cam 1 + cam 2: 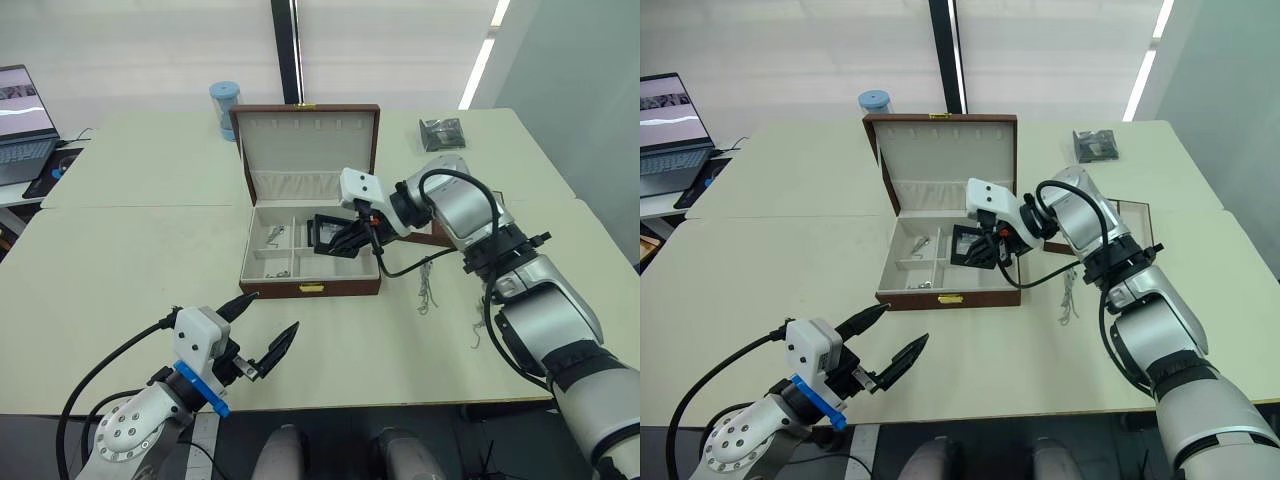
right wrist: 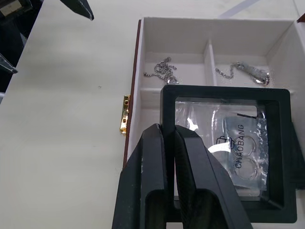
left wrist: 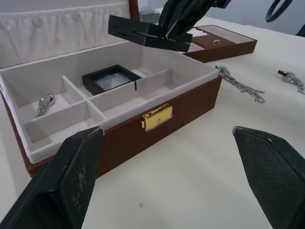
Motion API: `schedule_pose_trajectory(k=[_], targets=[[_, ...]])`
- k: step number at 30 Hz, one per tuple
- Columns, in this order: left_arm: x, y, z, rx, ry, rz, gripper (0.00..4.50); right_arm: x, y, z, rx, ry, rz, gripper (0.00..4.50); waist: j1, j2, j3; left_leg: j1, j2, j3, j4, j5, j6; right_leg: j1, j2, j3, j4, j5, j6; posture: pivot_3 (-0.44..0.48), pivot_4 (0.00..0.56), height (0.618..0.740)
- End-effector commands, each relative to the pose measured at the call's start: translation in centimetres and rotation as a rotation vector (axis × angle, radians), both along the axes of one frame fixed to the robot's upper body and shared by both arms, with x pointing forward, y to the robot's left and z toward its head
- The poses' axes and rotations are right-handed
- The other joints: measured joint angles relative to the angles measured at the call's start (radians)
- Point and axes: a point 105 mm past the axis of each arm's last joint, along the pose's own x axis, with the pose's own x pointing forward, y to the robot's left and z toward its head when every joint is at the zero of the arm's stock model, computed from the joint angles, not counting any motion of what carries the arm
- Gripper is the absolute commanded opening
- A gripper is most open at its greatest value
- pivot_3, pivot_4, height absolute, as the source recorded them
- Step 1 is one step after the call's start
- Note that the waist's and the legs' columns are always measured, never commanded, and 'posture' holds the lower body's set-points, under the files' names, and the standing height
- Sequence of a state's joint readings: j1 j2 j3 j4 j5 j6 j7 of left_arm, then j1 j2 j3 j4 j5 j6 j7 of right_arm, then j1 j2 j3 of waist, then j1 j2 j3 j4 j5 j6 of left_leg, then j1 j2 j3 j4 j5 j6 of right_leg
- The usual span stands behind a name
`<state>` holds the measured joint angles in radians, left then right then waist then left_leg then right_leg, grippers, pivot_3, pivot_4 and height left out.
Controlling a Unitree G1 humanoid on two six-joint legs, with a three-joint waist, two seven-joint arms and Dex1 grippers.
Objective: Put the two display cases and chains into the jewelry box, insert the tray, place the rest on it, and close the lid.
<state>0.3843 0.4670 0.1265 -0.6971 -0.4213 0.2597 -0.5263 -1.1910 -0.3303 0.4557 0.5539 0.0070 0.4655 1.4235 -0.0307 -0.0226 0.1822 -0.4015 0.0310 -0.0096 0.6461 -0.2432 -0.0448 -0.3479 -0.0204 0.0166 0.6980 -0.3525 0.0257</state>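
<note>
Right gripper (image 2: 172,143) clamped on one display case (image 2: 224,148), holding it tilted just above the open jewelry box (image 1: 310,288), right half. Second case (image 3: 108,79) lies inside a compartment there. Two chains (image 2: 162,71) sit in the left compartments. Left gripper (image 1: 268,335) wide open, empty, near side of table (image 1: 130,260).

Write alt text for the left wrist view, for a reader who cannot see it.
The right gripper holds a black display case above the open jewelry box, where another display case and a chain lie in cream compartments. The left gripper's open black fingers frame the box; the tray and loose chains lie beyond.
</note>
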Motion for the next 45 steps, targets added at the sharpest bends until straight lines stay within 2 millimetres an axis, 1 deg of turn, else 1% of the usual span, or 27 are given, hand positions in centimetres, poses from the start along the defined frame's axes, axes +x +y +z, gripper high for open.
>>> schedule_pose_trajectory(k=[1,4,7,19,21,22,30,34,37,39,41,44,45], targets=[[0.0,-0.2,1.2,0.008,-0.049,0.014,4.50,0.1,0.9,0.4,-0.024,-0.014,0.027,0.00,-0.001,0.000,0.000,0.000,0.000,0.000,0.000,0.000,0.000,0.000,0.000,0.000,0.000,0.000,0.000,0.000,0.150,0.740],[0.1,-0.3,1.5,0.009,-0.057,0.021,4.50,0.1,1.2,-0.5,-0.055,0.002,0.035,0.00,-0.001,0.000,0.000,0.000,0.000,0.000,0.000,0.000,0.000,-0.001,0.000,0.000,0.000,0.000,0.000,0.000,0.150,0.740],[0.1,-0.6,1.8,0.010,-0.064,0.023,4.50,0.0,1.5,-0.9,-0.071,0.013,0.048,0.00,-0.001,0.000,0.000,0.000,0.000,0.000,0.000,0.000,0.000,-0.001,0.000,0.000,0.000,0.000,0.000,0.000,0.150,0.740],[0.2,-1.4,2.2,0.007,-0.061,0.014,4.50,0.2,1.5,-1.6,-0.084,0.022,0.044,0.00,-0.001,0.000,0.000,0.000,0.000,0.000,-0.001,0.000,0.000,-0.001,0.000,0.001,0.000,0.000,0.000,0.000,0.150,0.740],[0.3,-1.5,2.4,0.008,-0.063,0.012,4.50,0.2,1.5,-1.3,-0.074,0.021,0.045,0.71,-0.001,0.000,0.000,0.000,0.000,0.000,-0.001,0.000,0.000,-0.001,0.000,0.000,0.000,0.000,0.000,0.000,0.150,0.740],[0.4,-1.6,2.4,0.009,-0.063,0.012,4.50,0.2,1.6,-1.2,-0.068,0.019,0.043,0.89,-0.001,0.000,0.000,0.000,0.000,0.000,-0.001,0.000,0.000,-0.001,0.000,0.000,0.000,0.000,0.000,0.000,0.150,0.740],[0.8,-2.0,2.8,0.010,-0.067,0.001,4.50,0.6,1.5,-0.6,-0.037,0.015,0.025,3.13,-0.001,0.000,0.000,0.000,0.000,0.000,-0.001,0.000,0.000,-0.001,0.000,0.000,0.000,0.000,0.000,0.000,0.150,0.740],[1.1,-1.9,3.2,0.015,-0.072,-0.002,4.50,0.8,1.7,0.5,0.065,0.010,0.010,4.45,-0.001,0.000,0.000,0.000,0.000,0.000,-0.001,0.000,0.000,-0.001,0.000,0.001,0.000,0.000,0.000,0.000,0.150,0.740],[1.5,-1.8,3.5,0.031,-0.084,-0.003,4.50,1.1,1.4,1.9,0.218,0.019,-0.016,4.48,-0.001,0.000,0.000,-0.001,0.000,0.000,-0.001,0.000,0.000,-0.001,0.000,0.000,0.000,0.000,0.000,0.000,0.150,0.740],[1.7,-1.2,3.7,0.034,-0.082,0.009,4.50,1.1,0.4,2.9,0.330,0.007,-0.025,4.48,-0.001,0.000,0.000,-0.001,0.000,0.000,-0.001,0.000,0.000,-0.001,0.000,0.000,0.000,0.000,0.000,0.000,0.150,0.740],[2.0,-0.2,3.9,0.021,-0.059,0.032,4.50,1.2,-1.1,3.5,0.423,-0.011,-0.058,4.48,0.003,0.000,0.000,-0.001,0.000,0.000,-0.001,0.000,0.000,-0.001,0.000,0.000,-0.001,0.000,0.000,0.000,0.150,0.740],[2.5,1.1,4.3,0.009,-0.029,0.049,4.50,1.4,-3.8,3.5,0.520,-0.040,-0.139,4.48,0.006,0.000,0.000,-0.003,0.000,-0.001,0.000,0.000,0.000,-0.001,0.000,-0.001,-0.001,0.000,0.000,0.000,0.150,0.740],[2.9,1.8,4.4,-0.001,-0.006,0.064,4.50,1.4,-5.0,3.3,0.550,-0.056,-0.185,4.48,0.004,0.000,0.000,-0.003,0.000,-0.002,0.000,0.000,0.000,-0.001,0.000,-0.001,-0.001,0.000,0.000,0.000,0.150,0.740]])
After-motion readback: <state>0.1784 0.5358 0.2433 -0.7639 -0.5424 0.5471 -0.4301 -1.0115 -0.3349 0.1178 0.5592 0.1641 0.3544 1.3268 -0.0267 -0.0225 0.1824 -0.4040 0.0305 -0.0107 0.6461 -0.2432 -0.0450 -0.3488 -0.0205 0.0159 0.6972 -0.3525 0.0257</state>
